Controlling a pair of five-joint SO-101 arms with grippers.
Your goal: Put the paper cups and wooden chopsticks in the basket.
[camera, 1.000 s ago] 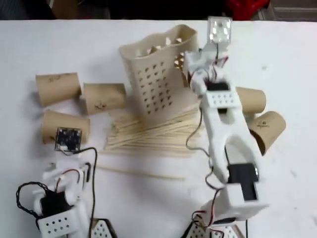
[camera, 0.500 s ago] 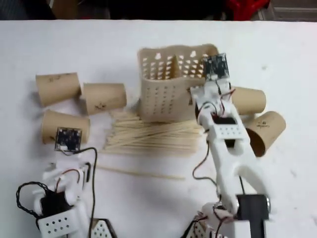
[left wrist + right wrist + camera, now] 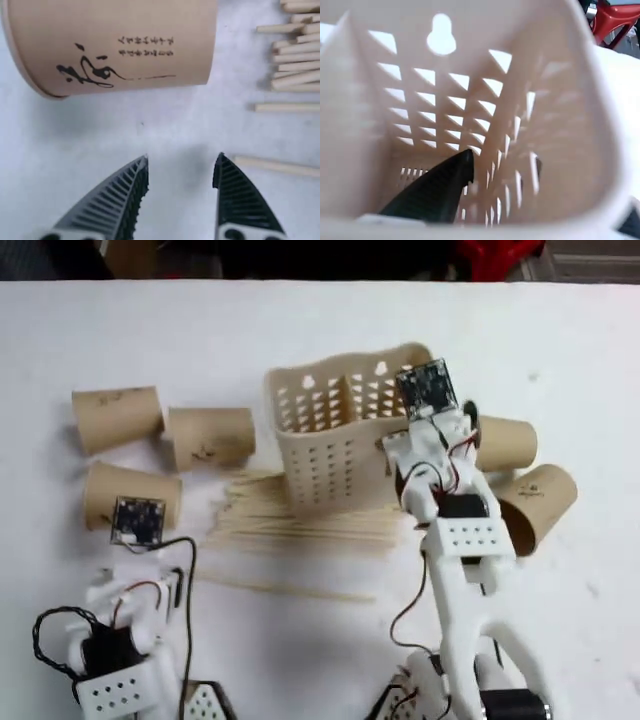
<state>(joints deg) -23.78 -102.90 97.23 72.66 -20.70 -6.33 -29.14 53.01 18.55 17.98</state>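
At mid-table, the right gripper [image 3: 502,161] is clamping the tilted basket [image 3: 330,455] by its wall; the left gripper [image 3: 182,157] is hanging open, empty, near a cup [image 3: 115,45].

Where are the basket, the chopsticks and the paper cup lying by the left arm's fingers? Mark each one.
basket [image 3: 335,465], high view, on its perforated front wall.
chopsticks [image 3: 255,518], high view, middle of the pile.
paper cup [image 3: 115,45], left wrist view, on its side wall.
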